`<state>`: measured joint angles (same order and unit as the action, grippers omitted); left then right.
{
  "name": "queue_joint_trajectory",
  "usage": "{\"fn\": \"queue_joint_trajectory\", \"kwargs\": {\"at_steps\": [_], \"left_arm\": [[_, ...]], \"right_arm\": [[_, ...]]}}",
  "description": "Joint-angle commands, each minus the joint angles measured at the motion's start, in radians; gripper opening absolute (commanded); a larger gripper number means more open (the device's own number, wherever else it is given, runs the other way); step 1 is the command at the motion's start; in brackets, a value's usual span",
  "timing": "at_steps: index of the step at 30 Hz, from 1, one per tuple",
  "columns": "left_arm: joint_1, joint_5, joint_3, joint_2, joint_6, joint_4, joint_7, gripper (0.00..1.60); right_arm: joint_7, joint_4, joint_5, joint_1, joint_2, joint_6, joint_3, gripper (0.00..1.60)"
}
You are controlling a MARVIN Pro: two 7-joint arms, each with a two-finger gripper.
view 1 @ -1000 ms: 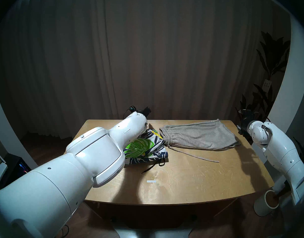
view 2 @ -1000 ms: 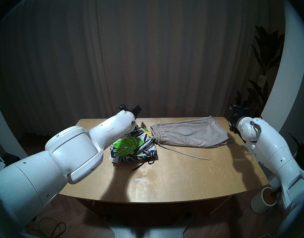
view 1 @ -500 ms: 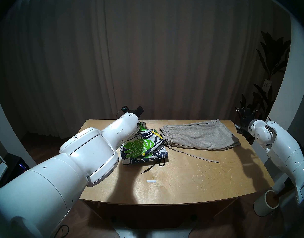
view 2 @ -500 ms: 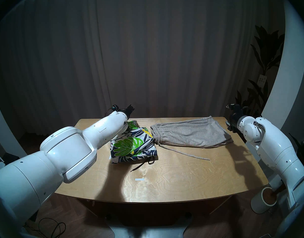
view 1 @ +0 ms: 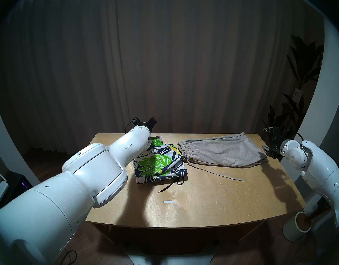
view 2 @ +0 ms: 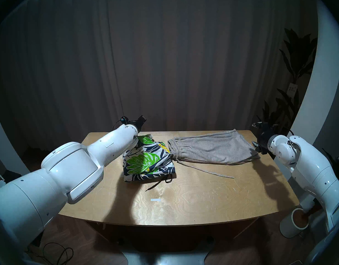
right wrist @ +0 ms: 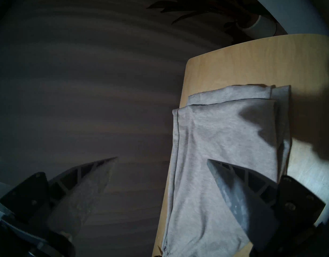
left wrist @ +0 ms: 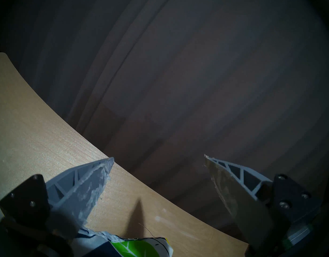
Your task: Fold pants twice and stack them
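Near half of table [view 1: 212, 207]: bare wood bar one small white tape strip [view 1: 168, 202]; open passage
Far left: leaf-print shorts [view 1: 159, 163] in a folded heap; left arm [view 1: 99, 163] slants over the left edge above them
Far right: grey shorts [view 1: 222, 151] lie flat, reaching the far-right corner
Between the two shorts: no gap; they touch
Loose cords: black drawstring [view 1: 169, 186] and grey drawstring [view 1: 218, 173] trail toward the table's middle
Right edge: right gripper [right wrist: 161, 159], fingers spread, hangs over the grey shorts' end

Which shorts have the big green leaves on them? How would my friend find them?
Look at the wooden table in front of the dark curtain. Two pairs of shorts lie near its far edge; the leafy shorts are the left pair, folded small. They are the only colourful ones, with green leaves on navy and white, while the grey shorts beside them are plain.
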<state>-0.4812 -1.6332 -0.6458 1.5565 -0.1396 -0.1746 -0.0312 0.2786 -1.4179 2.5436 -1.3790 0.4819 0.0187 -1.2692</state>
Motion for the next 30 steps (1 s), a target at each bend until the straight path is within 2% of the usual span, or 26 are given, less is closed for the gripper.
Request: {"fn": "queue_joint_trajectory", "kwargs": {"at_steps": [1, 7, 15, 30], "left_arm": [[0.026, -0.018, -0.022, -0.027, -0.005, -0.027, 0.050, 1.60], [0.016, -0.036, -0.040, -0.062, -0.001, -0.035, 0.089, 1.60], [-0.001, -0.026, -0.027, -0.110, -0.009, -0.040, 0.141, 1.60], [-0.016, 0.058, 0.061, -0.171, -0.039, -0.053, 0.212, 1.60]], "right_arm": [[-0.012, 0.006, 0.026, -0.061, -0.046, 0.009, -0.023, 1.60], [-0.015, 0.012, 0.049, -0.099, -0.060, 0.024, -0.028, 1.60], [-0.019, 0.024, 0.072, -0.133, -0.071, 0.039, -0.030, 1.60], [-0.035, 0.043, 0.109, -0.177, -0.090, 0.065, -0.044, 1.60]]}}
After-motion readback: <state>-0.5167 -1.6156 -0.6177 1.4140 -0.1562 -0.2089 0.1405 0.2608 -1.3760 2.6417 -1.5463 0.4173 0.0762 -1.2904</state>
